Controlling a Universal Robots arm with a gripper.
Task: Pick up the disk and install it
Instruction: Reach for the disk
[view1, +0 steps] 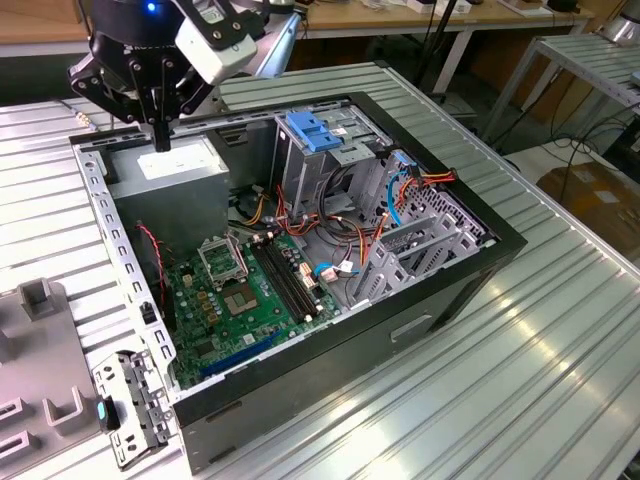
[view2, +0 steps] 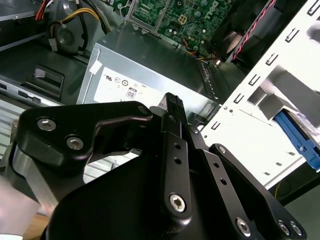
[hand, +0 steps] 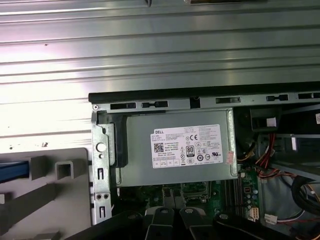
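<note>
Gripper (view1: 160, 140) is held shut, nothing gripped, over the power supply (view1: 175, 165) (10 o'clock of the case (view1: 450, 170), exterior view); fingers should be opened wide before the disk (view2: 299, 140) is approached.

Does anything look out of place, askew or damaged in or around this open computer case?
Nothing stands out. The computer case lies open on the table, its power supply and motherboard sit square, and the loose cables look ordinary. The gripper hangs shut and empty above the power supply.

Disk (hand: 12, 172), blue-railed edge showing, lying in grey holder beside case
</note>
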